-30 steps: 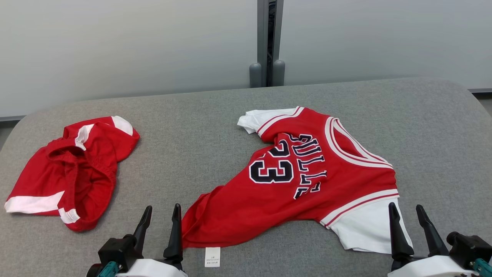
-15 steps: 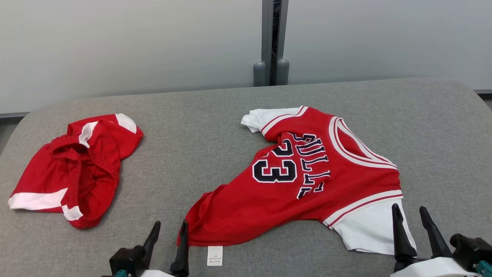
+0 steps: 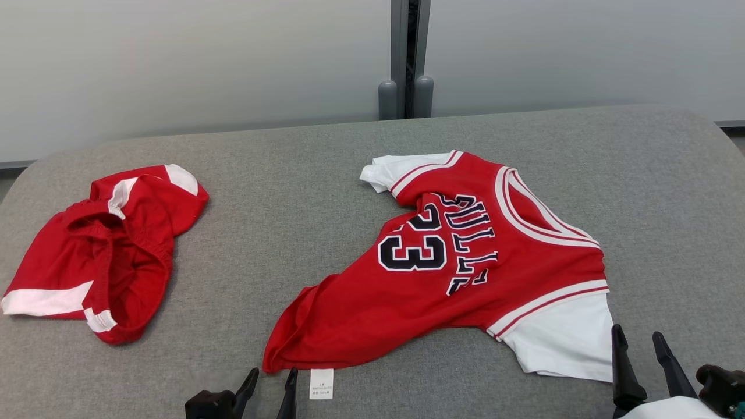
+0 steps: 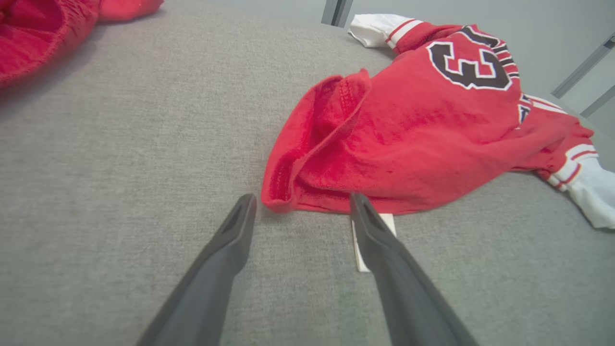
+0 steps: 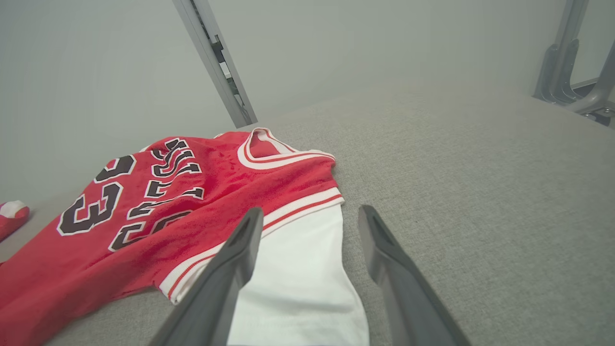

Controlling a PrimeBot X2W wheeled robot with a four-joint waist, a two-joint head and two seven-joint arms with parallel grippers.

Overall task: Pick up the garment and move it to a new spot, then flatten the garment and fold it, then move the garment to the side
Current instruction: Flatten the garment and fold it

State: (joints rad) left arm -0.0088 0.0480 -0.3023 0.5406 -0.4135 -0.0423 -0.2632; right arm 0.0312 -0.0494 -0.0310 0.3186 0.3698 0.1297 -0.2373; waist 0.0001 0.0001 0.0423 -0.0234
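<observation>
Jersey crumpled toward four o'clock on the table, left gripper and right gripper agape near its seven- and five-o'clock corners; a single-layer pinch might drag it bunched.

The left pincer is cut off by the bottom edge of the head view, so we see its two finger ends and a bit of black base. The right pincer is cut off there too. The words on the little white tag are too small to read. In the left wrist view a finger hides part of that tag, and the red shorts run off the top corner. Folds in the red shirt hide some of its letters.
</observation>
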